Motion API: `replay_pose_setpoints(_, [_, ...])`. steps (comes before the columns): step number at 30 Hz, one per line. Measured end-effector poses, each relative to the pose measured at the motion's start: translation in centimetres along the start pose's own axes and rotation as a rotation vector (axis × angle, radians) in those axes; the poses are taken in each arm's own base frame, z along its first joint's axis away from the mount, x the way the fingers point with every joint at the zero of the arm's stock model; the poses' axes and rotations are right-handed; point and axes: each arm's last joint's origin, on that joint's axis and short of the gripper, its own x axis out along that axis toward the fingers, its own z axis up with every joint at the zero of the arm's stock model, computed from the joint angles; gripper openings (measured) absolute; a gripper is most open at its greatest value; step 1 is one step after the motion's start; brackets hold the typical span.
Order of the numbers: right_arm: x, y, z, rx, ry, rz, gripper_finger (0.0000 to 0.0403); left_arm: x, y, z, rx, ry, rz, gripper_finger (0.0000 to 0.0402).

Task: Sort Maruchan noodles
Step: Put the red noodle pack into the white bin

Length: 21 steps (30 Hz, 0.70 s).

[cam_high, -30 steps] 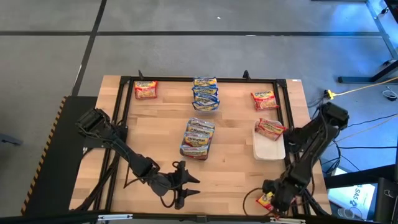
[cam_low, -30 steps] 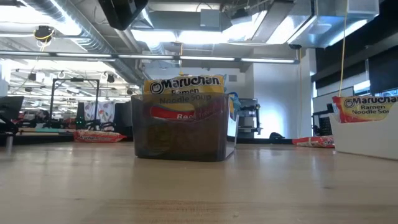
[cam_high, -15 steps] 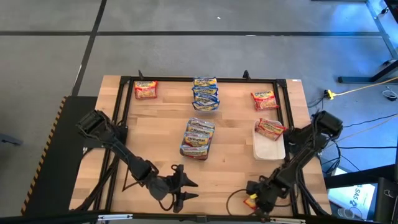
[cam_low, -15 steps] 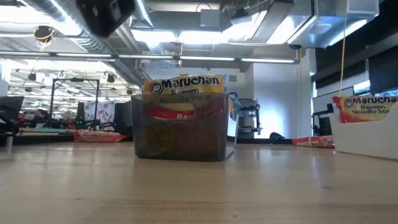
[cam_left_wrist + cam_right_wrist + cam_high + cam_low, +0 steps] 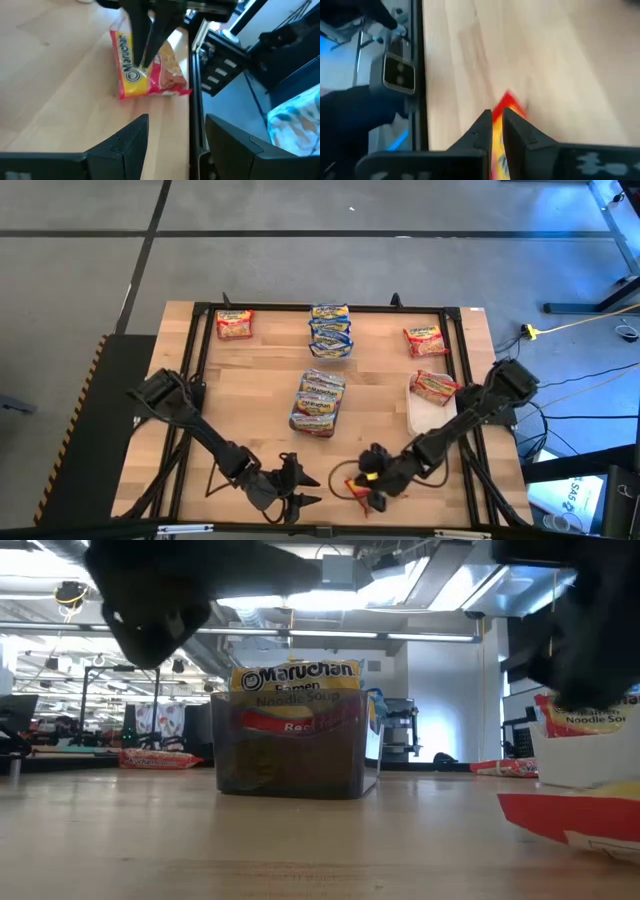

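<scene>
On wooden table (image 5: 250,395): right end effector (image 5: 368,492) pinching noodle packet (image 5: 359,483); left end effector (image 5: 303,486) spread, empty.

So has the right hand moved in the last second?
Yes. The right hand, shut on a noodle packet, has swung left along the table's near edge, toward the left hand.

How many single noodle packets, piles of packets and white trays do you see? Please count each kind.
Single packets: 4
Piles of packets: 2
White trays: 1
Total: 7
</scene>
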Motion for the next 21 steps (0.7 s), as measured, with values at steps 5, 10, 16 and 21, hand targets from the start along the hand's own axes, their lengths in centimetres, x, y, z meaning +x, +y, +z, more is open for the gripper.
replay_pose_setpoints(5, [-1.5, 1.8, 0.3, -0.066, -0.026, 0.039, 0.0023, 0.5, 0.1, -0.3, -0.020, -0.029, -0.017, 0.0189])
replay_pose_setpoints(10, [-4.1, 3.0, -2.3, 0.016, 0.054, 0.002, 0.0024, 1.6, 0.5, -1.4, -0.044, -0.052, -0.046, 0.0189])
replay_pose_setpoints(16, [-8.1, 2.7, -5.2, 0.237, 0.152, -0.171, 0.0025, 4.9, 0.0, -1.4, -0.040, -0.056, -0.068, 0.0189])
replay_pose_setpoints(21, [-8.3, 1.7, -6.4, 0.324, 0.206, -0.233, 0.0061, 8.8, -0.2, -1.0, -0.012, 0.040, -0.041, 0.0189])
